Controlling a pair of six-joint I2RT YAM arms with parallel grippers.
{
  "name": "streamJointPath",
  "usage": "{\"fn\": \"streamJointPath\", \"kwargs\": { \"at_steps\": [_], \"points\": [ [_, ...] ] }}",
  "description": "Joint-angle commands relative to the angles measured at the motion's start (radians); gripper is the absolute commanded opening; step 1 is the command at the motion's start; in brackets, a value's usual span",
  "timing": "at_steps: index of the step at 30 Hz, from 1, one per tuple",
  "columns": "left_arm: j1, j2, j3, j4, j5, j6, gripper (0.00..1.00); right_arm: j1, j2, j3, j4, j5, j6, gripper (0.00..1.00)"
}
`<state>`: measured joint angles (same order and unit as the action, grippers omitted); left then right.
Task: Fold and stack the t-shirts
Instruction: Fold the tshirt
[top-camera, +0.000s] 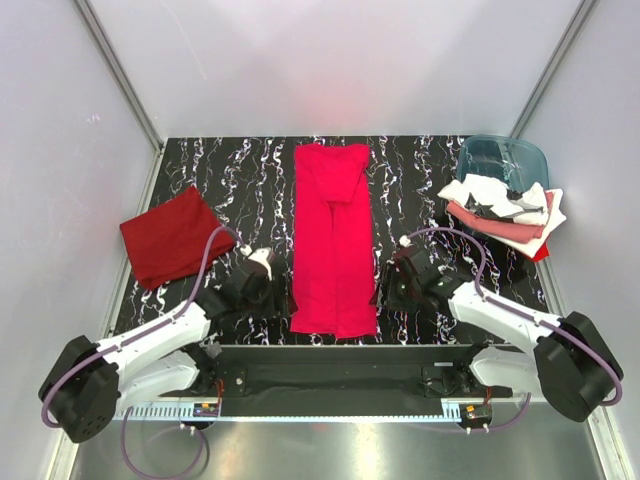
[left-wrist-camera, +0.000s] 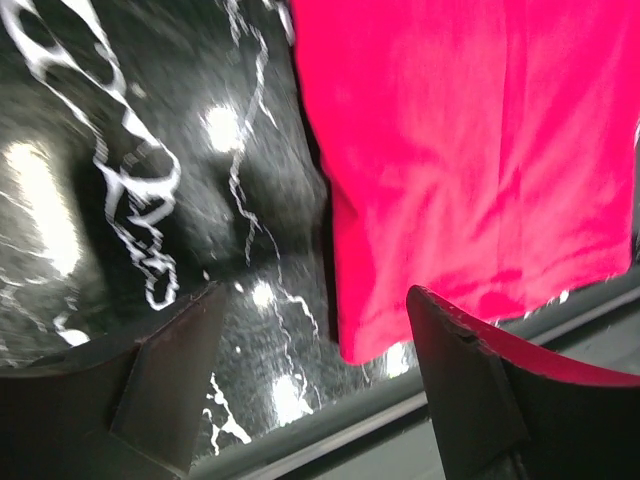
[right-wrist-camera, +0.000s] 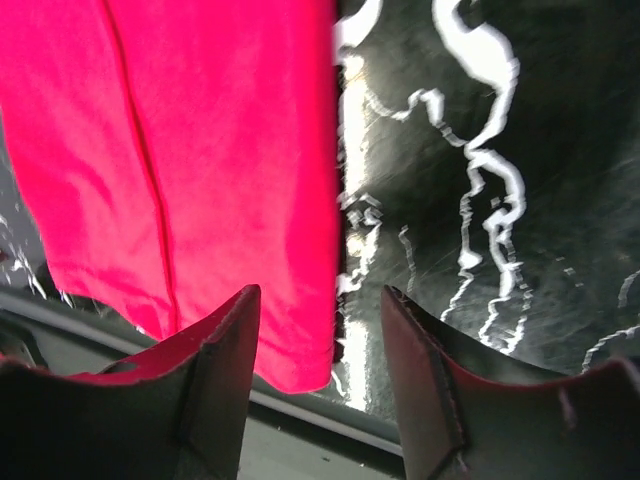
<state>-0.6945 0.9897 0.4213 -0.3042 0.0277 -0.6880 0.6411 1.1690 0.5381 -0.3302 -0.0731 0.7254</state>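
Crimson t-shirt (top-camera: 333, 240) lies as a long strip down the middle of the black marbled table (top-camera: 250, 170). A darker red t-shirt (top-camera: 172, 235) lies at the left, and piled t-shirts (top-camera: 505, 215) sit at the right by a tub (top-camera: 500, 158). Both arms reach low, with the left gripper (top-camera: 272, 292) and right gripper (top-camera: 392, 285) flanking the strip's near end.

Left wrist: the fingers (left-wrist-camera: 170, 370) are spread and hold nothing, and a hem corner shows between them.

Right wrist: the fingers (right-wrist-camera: 215, 380) are likewise apart and unclenched, straddling the other corner.

Your left pincer (top-camera: 281, 298) sits low on the counter (top-camera: 420, 170) at the near left edge of the bright crimson shirt (top-camera: 333, 240). Your right pincer (top-camera: 381, 290) is at its near right edge. Their jaws look parted, though it's hard to tell from above. The shirt lies as a long strip between them. Outward of the left pincer lies a folded darker red shirt (top-camera: 172, 237). Beyond the right one, a pile of shirts (top-camera: 503, 210) leans against a blue-teal tub (top-camera: 502, 157).
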Motion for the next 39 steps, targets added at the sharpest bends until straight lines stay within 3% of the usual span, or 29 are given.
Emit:
{"fn": "streamJointPath", "kwargs": {
  "at_steps": [1, 12, 21, 25, 27, 35, 39],
  "points": [
    [-0.048, -0.023, -0.033, 0.063, 0.021, -0.022, 0.77, 0.037, -0.037, -0.010, 0.036, -0.011, 0.023, 0.56],
    [-0.108, 0.010, -0.072, 0.099, -0.003, -0.090, 0.65, 0.121, -0.140, -0.075, 0.008, 0.001, 0.109, 0.52],
    [-0.128, 0.013, -0.078, 0.109, 0.001, -0.084, 0.59, 0.175, 0.052, -0.010, 0.017, -0.007, 0.092, 0.52],
    [-0.132, 0.030, -0.079, 0.122, 0.020, -0.084, 0.51, 0.193, 0.089, -0.003, 0.026, -0.010, 0.094, 0.40],
    [-0.135, 0.027, -0.085, 0.125, 0.024, -0.087, 0.46, 0.200, 0.083, -0.004, 0.026, -0.014, 0.097, 0.38],
    [-0.149, 0.010, -0.101, 0.125, 0.025, -0.105, 0.44, 0.232, -0.026, -0.047, -0.015, 0.001, 0.132, 0.42],
    [-0.152, 0.015, -0.098, 0.131, 0.021, -0.102, 0.29, 0.233, -0.032, -0.047, -0.020, 0.003, 0.128, 0.33]
  ]
}}
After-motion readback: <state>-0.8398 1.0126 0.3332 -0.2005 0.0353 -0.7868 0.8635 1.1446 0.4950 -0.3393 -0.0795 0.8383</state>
